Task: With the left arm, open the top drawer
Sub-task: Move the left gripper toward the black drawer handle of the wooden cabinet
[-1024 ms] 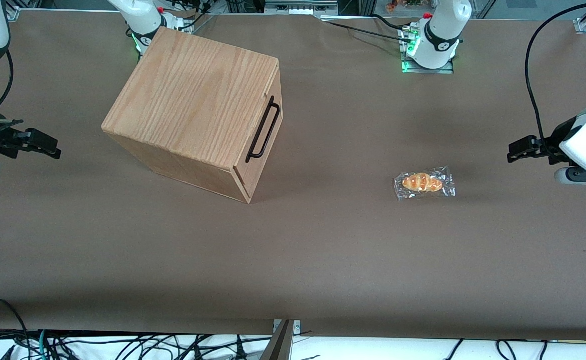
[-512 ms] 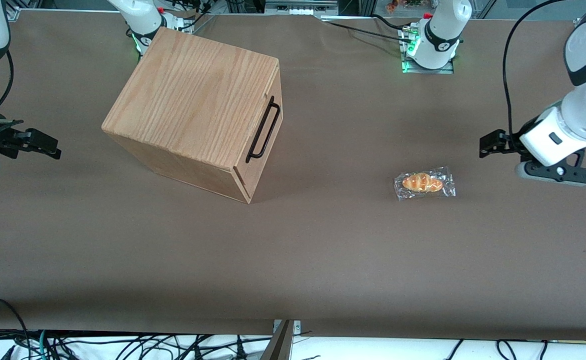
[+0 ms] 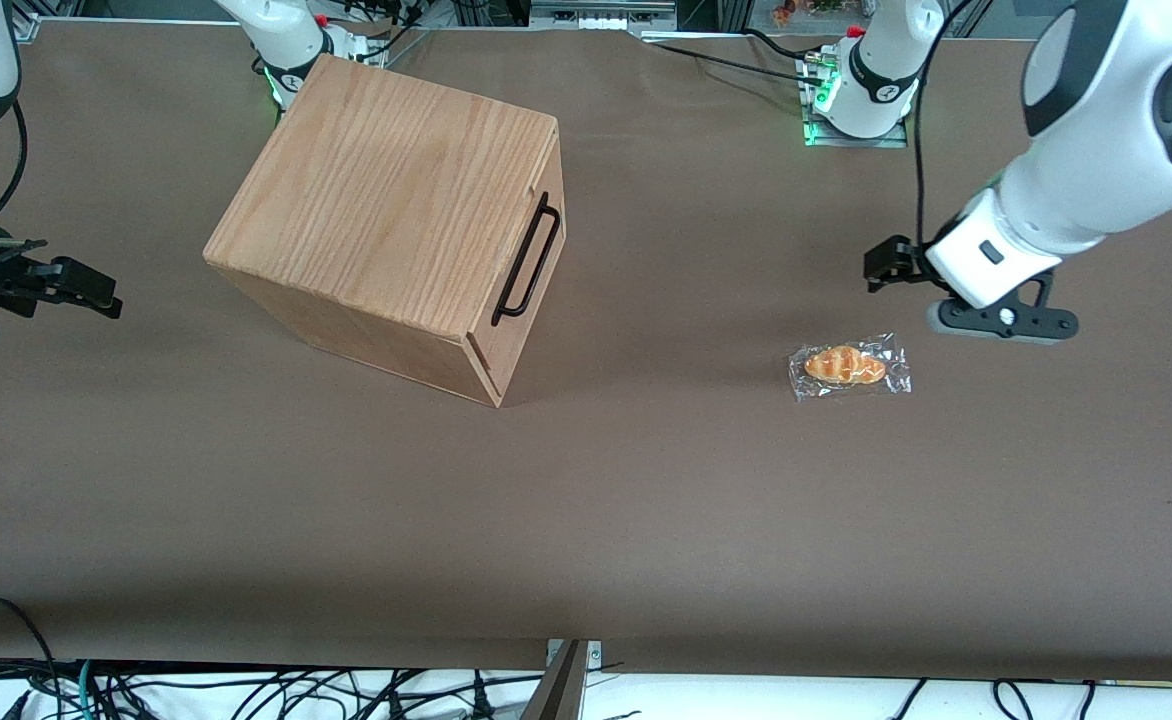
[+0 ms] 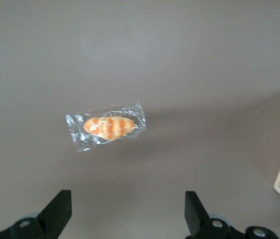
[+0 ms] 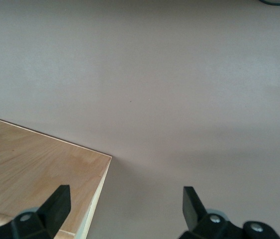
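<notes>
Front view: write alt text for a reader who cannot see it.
A white left arm reaches over a brown table, its open black claw in the air, well short of the shut top drawer of an oak cabinet toward the parked arm's end. A wrapped pastry lies on the table nearer the camera than the claw.

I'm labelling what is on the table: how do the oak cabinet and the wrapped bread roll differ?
The oak cabinet is a tall wooden box; the wrapped bread roll is small and lies flat in clear plastic. The cabinet's top drawer, shut, has a black handle; the roll has none. Both rest on the table. The left gripper, jaws open, hovers near the roll.
</notes>
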### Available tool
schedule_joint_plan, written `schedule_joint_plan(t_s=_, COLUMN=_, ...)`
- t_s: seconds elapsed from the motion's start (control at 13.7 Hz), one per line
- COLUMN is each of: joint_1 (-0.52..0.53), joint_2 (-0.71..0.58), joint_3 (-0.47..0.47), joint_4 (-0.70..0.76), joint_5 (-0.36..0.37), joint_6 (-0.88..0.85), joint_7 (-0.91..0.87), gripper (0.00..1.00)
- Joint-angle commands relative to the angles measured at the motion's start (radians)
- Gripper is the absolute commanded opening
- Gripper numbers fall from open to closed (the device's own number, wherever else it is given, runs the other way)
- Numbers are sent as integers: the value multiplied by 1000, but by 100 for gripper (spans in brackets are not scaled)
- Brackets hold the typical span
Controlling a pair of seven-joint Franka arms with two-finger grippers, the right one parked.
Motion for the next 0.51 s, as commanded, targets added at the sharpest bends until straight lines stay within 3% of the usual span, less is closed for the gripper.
schedule_joint_plan(t_s=0.0, joint_1=7, joint_2=-6, joint_3=-55, joint_4=22, joint_5=-19, joint_6=-22, joint_7=-74, gripper=100)
schedule_joint_plan(t_s=0.44, joint_1=-44, joint_2=7, joint_3=-143, joint_4=28, joint_5=-59, joint_6=-19, joint_7=-244, gripper=100)
